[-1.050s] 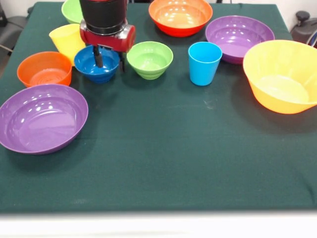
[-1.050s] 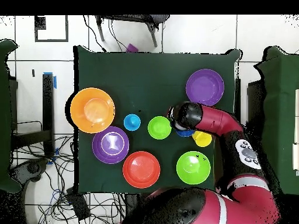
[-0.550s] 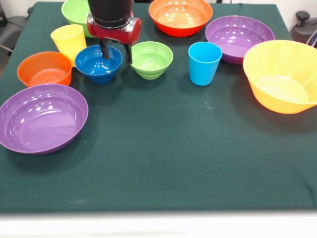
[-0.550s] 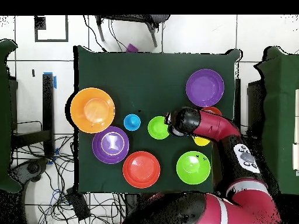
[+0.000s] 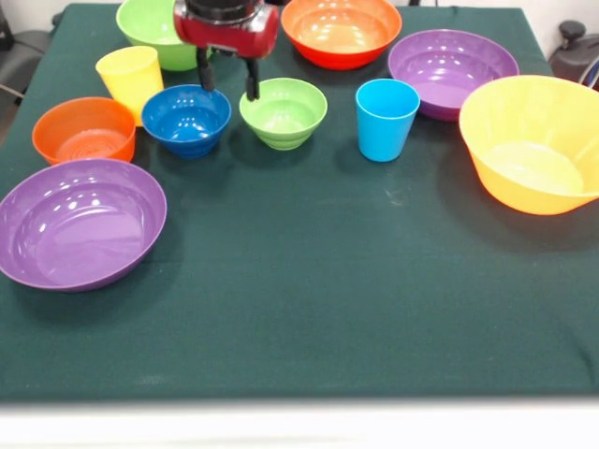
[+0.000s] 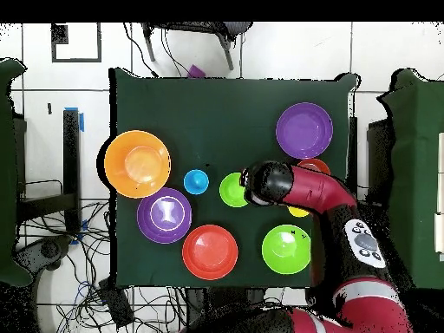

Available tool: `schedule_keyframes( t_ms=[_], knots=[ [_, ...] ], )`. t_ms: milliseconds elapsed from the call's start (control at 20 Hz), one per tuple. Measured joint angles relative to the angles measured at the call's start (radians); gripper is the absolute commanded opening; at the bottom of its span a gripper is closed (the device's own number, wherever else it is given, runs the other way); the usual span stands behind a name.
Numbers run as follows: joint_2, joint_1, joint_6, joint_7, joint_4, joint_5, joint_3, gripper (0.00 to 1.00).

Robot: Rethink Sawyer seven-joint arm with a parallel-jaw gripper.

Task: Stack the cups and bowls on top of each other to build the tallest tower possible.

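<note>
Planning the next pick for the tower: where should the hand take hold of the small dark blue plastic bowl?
On the small dark blue plastic bowl, grip the rim, coming from straight above. It sits upright and open, so one finger can drop inside the thin wall and one outside.

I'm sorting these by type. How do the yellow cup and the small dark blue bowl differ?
The yellow cup is taller than wide; the dark blue bowl is wider than tall. The cup's wall is plain, the bowl's ridged near its foot. Both stand upright, empty, side by side.
</note>
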Motion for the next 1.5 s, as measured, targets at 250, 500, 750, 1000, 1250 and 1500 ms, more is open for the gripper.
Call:
schedule_keyframes(
  t_ms=[250,500,750,1000,1250,1500],
  knots=[
    [-0.056,0.041,0.011,0.0,0.01,0.0,-0.006,1.0],
    [-0.102,0.098,0.057,0.0,0.005,0.001,-0.01,1.0],
    [-0.127,0.148,0.107,0.0,-0.016,0.009,-0.008,1.0],
    [-0.128,0.18,0.107,0.0,-0.043,0.022,0.0,1.0],
    [-0.125,0.214,0.107,0.0,-0.075,0.037,0.017,1.0],
    [-0.124,0.244,0.107,0.0,-0.09,0.059,0.028,1.0]
  ],
)
